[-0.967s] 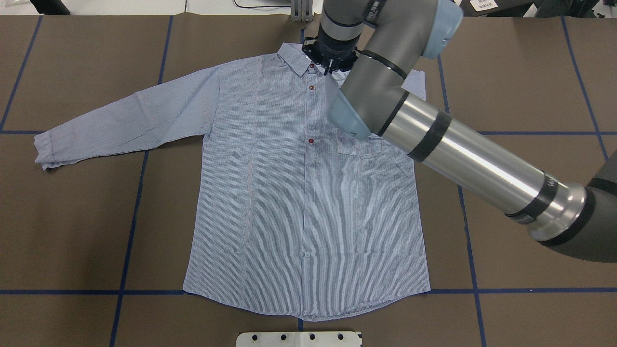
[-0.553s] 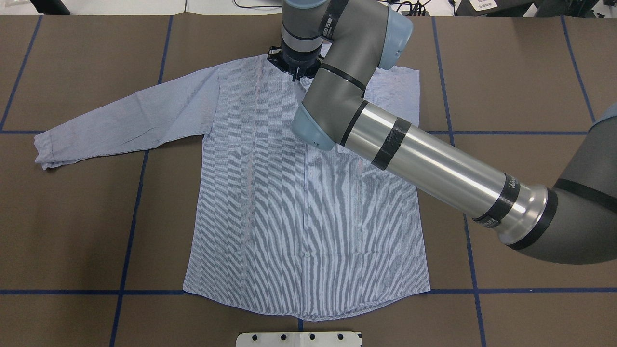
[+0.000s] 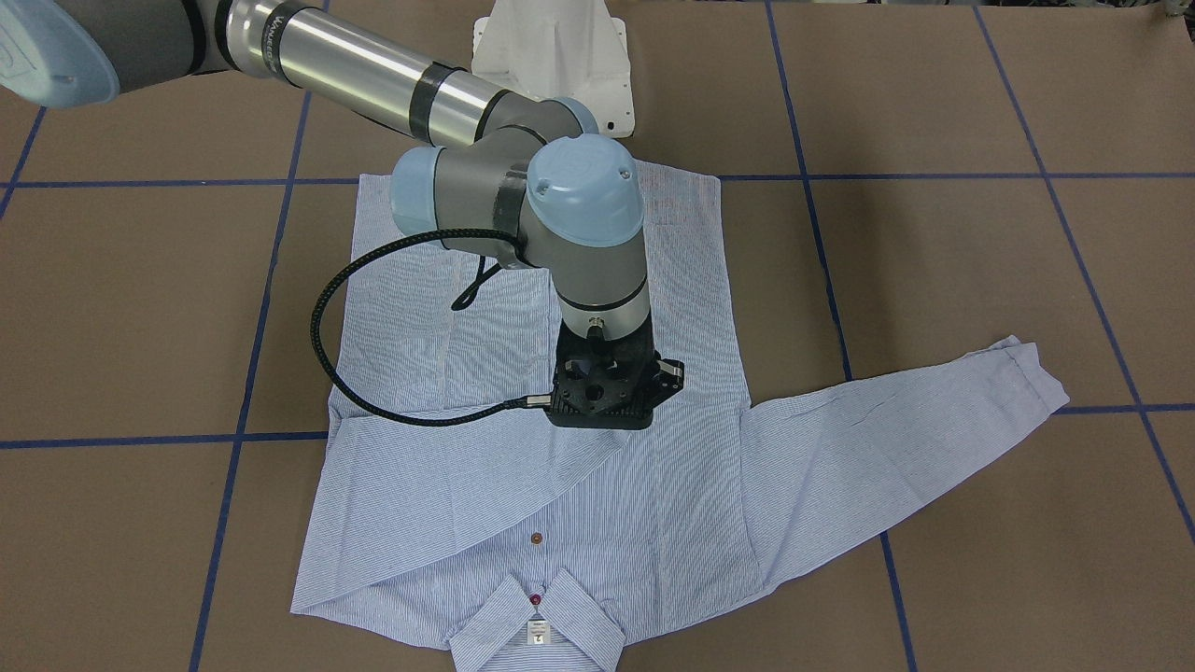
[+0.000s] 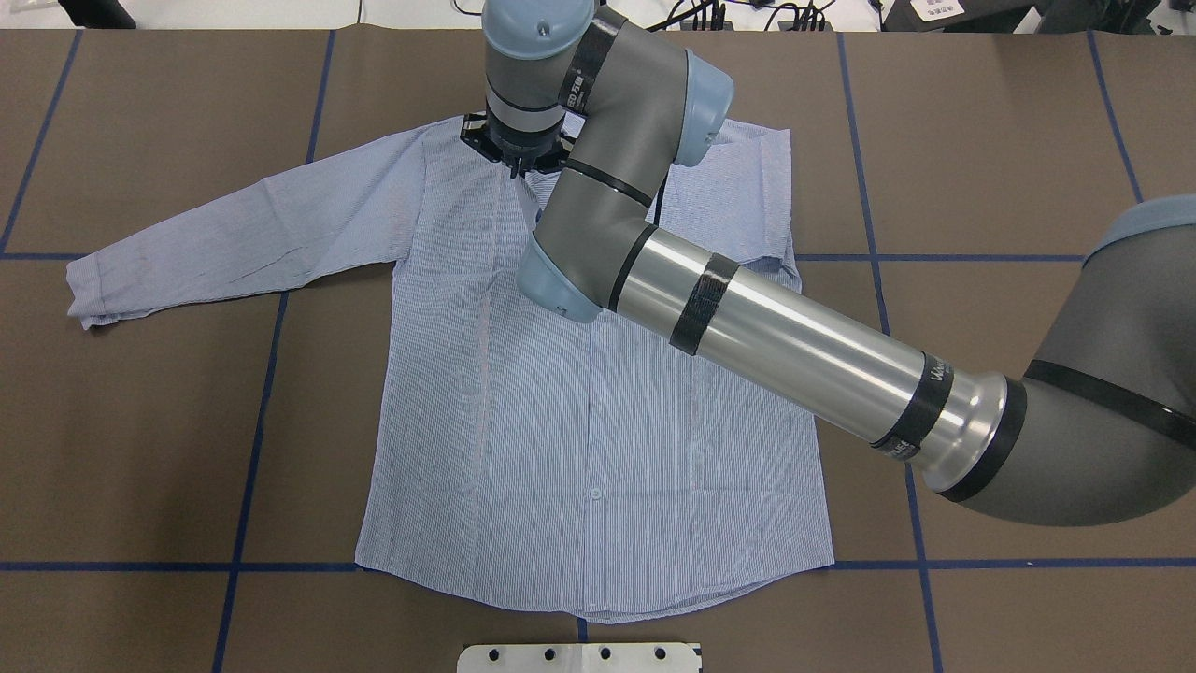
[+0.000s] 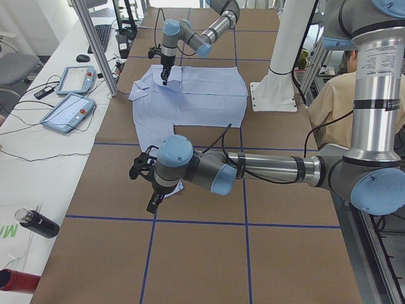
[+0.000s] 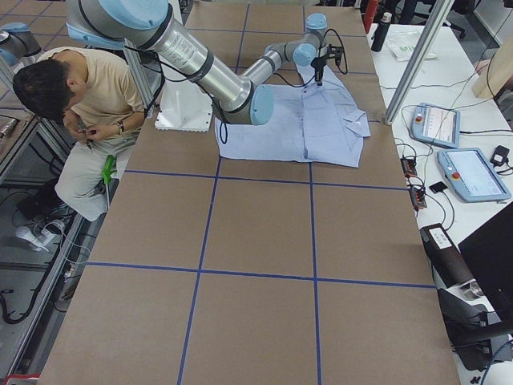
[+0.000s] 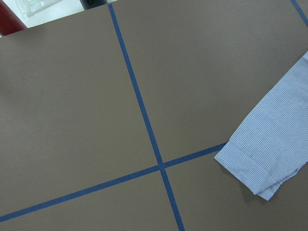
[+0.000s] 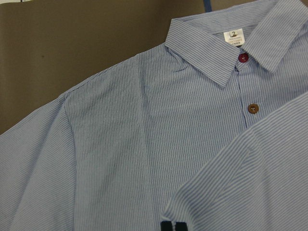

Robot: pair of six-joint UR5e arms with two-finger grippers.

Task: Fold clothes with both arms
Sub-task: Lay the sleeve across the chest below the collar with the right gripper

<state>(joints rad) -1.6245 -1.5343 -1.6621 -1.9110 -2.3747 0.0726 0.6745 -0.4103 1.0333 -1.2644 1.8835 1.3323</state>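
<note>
The striped button-up shirt [image 4: 598, 421] lies front-up on the tabletop [image 4: 140, 421]. The right end effector [image 8: 173, 225] seems clamped on a fold [image 8: 250, 168] laid over its chest. The left end effector [image 5: 147, 187] hangs near the cuff [image 7: 255, 163], and I cannot tell its grip.

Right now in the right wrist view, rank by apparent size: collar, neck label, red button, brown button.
On the shirt:
1. collar, though the frame crops it.
2. neck label.
3. red button and brown button look about alike, so I won't rank them.
</note>
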